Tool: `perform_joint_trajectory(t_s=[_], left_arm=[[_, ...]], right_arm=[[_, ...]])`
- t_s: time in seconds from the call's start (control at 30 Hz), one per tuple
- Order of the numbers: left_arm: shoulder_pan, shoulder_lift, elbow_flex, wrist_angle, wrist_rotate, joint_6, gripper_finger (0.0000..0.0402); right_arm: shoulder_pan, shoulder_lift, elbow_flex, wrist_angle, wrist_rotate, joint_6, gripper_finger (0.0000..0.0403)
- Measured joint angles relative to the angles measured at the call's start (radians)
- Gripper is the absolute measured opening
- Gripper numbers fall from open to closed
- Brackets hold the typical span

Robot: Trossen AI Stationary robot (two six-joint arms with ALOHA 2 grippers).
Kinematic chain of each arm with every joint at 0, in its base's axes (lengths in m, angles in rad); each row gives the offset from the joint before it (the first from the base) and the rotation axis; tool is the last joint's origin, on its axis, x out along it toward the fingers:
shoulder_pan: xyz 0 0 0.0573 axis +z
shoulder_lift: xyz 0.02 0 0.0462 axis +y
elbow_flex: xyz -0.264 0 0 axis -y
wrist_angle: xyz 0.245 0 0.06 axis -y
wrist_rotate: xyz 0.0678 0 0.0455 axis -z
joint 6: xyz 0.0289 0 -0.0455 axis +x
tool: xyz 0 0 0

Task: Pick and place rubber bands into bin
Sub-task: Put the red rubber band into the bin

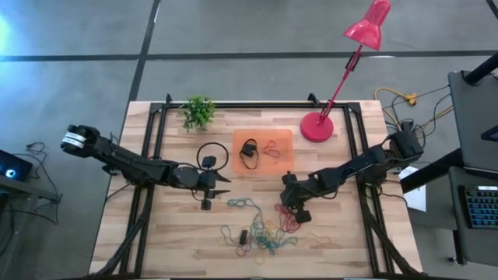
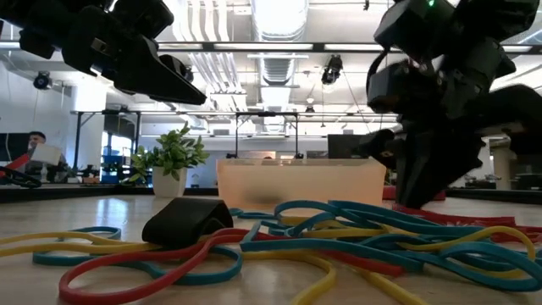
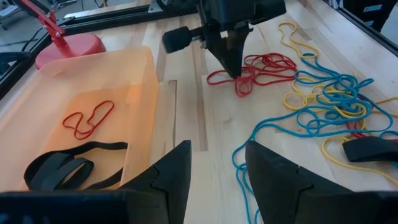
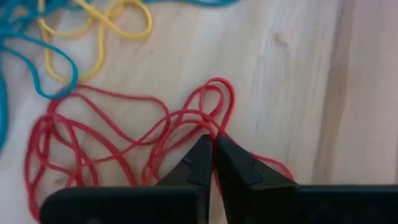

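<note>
Red, blue, yellow and green rubber bands (image 1: 261,229) lie tangled on the wooden table, near of the orange bin (image 1: 263,152). The bin (image 3: 93,93) holds a black band (image 3: 59,165) and a red band (image 3: 87,118). My right gripper (image 4: 214,142) points down into the red cluster (image 3: 264,65) at the pile's right end (image 1: 292,211) and is shut on it. My left gripper (image 3: 214,165) hovers open above the table, left of the pile and near of the bin's left corner (image 1: 224,183). It touches nothing. My right gripper pinches strands of the red rubber bands (image 4: 205,127) between its two fingertips, coming from above and pointing down. How many strands are caught I cannot tell. The red loops (image 4: 93,137) spread out flat on the table around the fingertips.
A small potted plant (image 1: 198,111) stands at the far left, and a red lamp base (image 1: 317,127) sits right of the bin. The black loop (image 1: 208,154) left of the bin is my left gripper's cable. A small black piece (image 2: 186,222) lies in the pile.
</note>
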Motion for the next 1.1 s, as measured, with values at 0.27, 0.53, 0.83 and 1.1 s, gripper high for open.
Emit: perform_joint_trajectory(t_s=[0.27, 0.53, 0.83, 1.1], left_arm=[[0.0, 0.0, 0.0, 0.0, 0.0, 0.0, 0.0137], [0.0, 0.0, 0.0, -0.001, 0.0, 0.0, 0.0137], [0.0, 0.0, 0.0, -0.001, 0.0, 0.0, 0.0137], [0.0, 0.0, 0.0, -0.001, 0.0, 0.0, 0.0137]], right_arm=[[0.002, -0.064, 0.0, -0.015, -0.001, 0.001, 0.0009], [0.002, -0.103, 0.001, -0.008, 0.0, 0.002, 0.0009], [0.002, -0.234, 0.002, 0.004, 0.03, -0.035, 0.0009], [0.003, -0.405, 0.002, 0.006, 0.057, -0.075, 0.0009]])
